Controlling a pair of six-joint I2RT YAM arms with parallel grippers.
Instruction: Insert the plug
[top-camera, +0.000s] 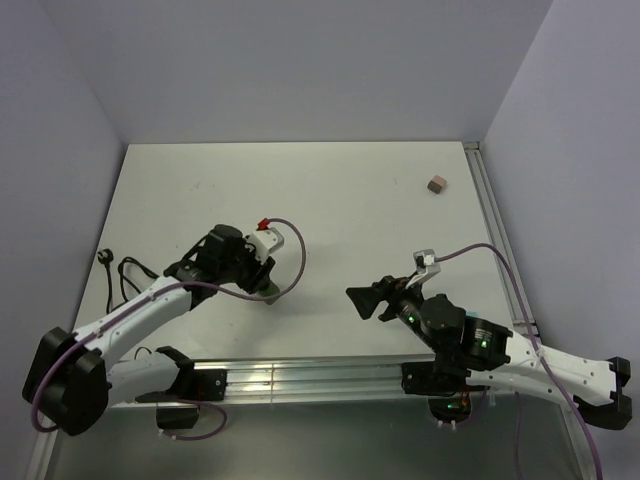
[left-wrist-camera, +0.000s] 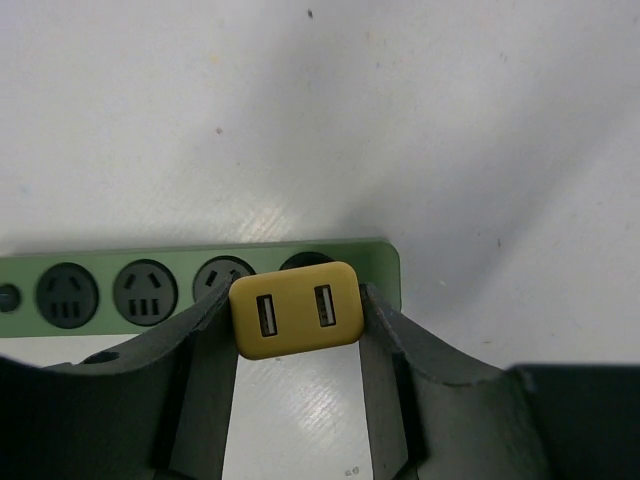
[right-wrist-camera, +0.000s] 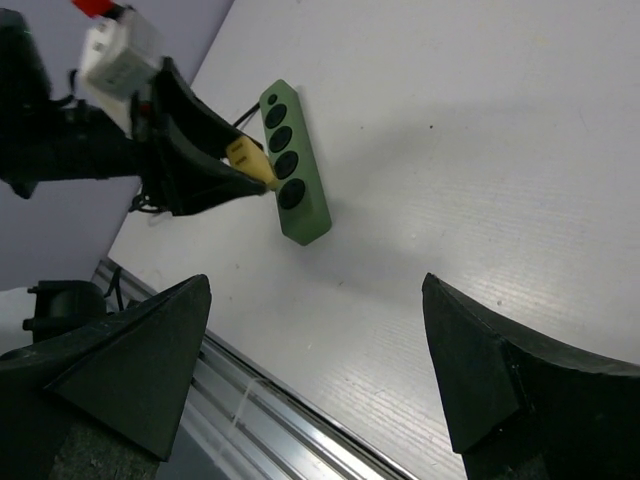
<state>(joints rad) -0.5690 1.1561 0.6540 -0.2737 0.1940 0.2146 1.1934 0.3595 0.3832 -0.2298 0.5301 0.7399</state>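
Left wrist view: you see the left gripper clamping the plug right over the strip's last socket; the right gripper is wide open.

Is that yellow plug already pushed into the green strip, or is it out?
Out, it seems: the left gripper holds the yellow plug just over the green power strip, its body fully visible, not sunk in.

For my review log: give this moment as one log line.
left fingers: shut on yellow plug | plug: at end socket of green power strip | right fingers: open, empty
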